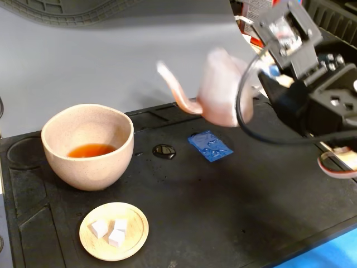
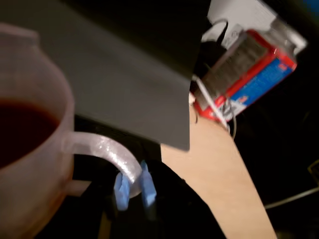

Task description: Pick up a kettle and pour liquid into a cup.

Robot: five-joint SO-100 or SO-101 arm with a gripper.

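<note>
The pinkish translucent kettle (image 1: 220, 89) hangs in the air above the black mat, right of centre in the fixed view, its thin curved spout pointing left toward the cup. My gripper (image 1: 262, 75) is shut on the kettle's loop handle. In the wrist view the blue finger pads (image 2: 121, 191) clamp the handle of the kettle (image 2: 30, 164), and dark reddish-brown liquid (image 2: 20, 127) shows inside it. The beige speckled cup (image 1: 88, 146) stands on the mat at the left and holds some reddish-brown liquid (image 1: 91, 150). The kettle is well to the right of the cup and apart from it.
A wooden saucer (image 1: 114, 231) with three white cubes sits in front of the cup. A blue crumpled packet (image 1: 210, 146) and a small dark puddle (image 1: 164, 151) lie mid-mat. A red-and-blue box (image 2: 249, 74) stands behind the arm. The black mat (image 1: 234, 218) ends at the front right.
</note>
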